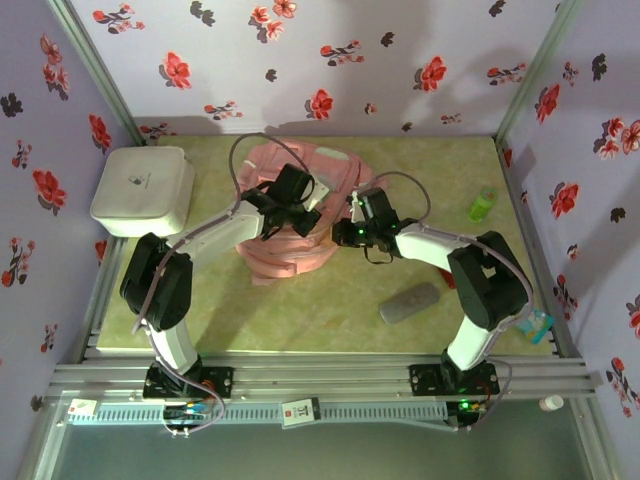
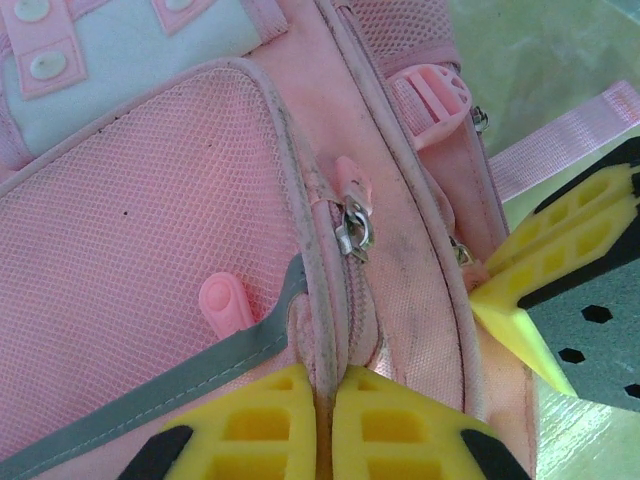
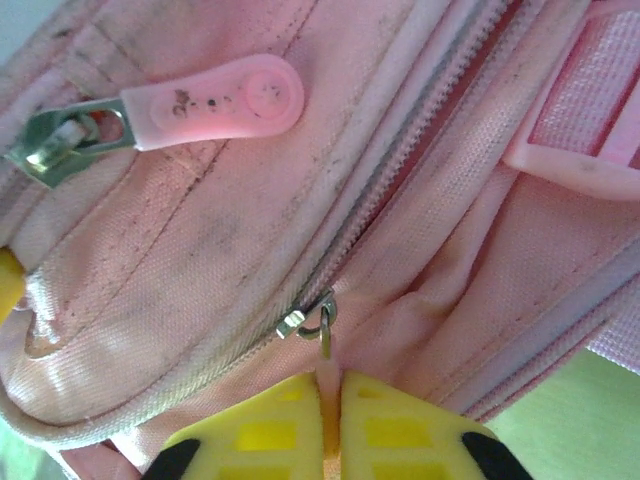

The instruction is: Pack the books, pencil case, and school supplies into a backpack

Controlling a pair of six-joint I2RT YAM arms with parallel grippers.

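Your pink backpack sits mid-frame, its contents hidden. Your left gripper pinches the bag's piped seam at bottom centre. Your right gripper is clamped tight on a zip pull. The grey pencil case lies lower right, well apart from both grippers.

The backpack is pink with a mint panel, the pencil case grey, the box white.

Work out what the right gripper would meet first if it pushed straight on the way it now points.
Probably the metal zip slider: the right gripper, shut on a pink zip pull, points at it, with the backpack just behind. Depth is hard to judge.
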